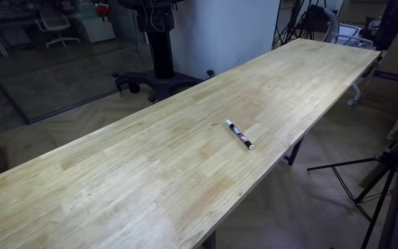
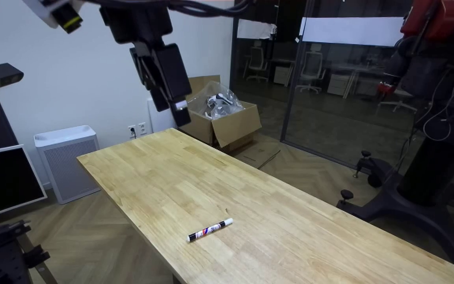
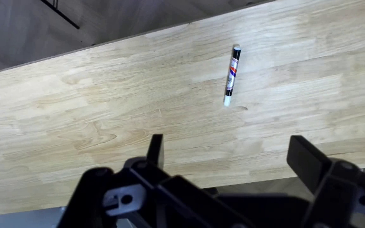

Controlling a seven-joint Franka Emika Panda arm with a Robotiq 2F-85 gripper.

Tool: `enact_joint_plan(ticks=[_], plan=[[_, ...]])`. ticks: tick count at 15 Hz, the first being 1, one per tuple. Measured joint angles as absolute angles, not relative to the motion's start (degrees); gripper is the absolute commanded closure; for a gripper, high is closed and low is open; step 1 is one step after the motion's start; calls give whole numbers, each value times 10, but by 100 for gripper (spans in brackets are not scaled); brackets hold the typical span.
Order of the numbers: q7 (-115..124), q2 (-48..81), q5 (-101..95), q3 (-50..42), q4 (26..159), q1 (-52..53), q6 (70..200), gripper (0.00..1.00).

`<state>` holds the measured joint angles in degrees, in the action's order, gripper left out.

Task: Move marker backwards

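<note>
The gripper (image 3: 227, 136) is hanging well above the table (image 3: 106, 95), jaws spread wide with nothing between them, probably that high to leave room for lining up. The marker (image 3: 232, 76) is lying flat on the table, nearer one long edge and pointing across the grain. The spread of the jaws runs roughly crosswise to it, so they look set up to straddle it, just not over it yet. Which way counts as backwards? Hard to say. As for looks, it's skinny: white at the end away from that edge, a thin black band, white with red and blue streaks, then more black.
</note>
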<state>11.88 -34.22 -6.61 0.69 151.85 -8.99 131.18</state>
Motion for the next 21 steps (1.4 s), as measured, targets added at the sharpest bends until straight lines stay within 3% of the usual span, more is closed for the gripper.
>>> enact_joint_plan(ticks=[11,21], plan=[[70,-284,-38,-18,1504,-84,1330,0],[-147,46,-13,-57,1253,-52,1212,0]])
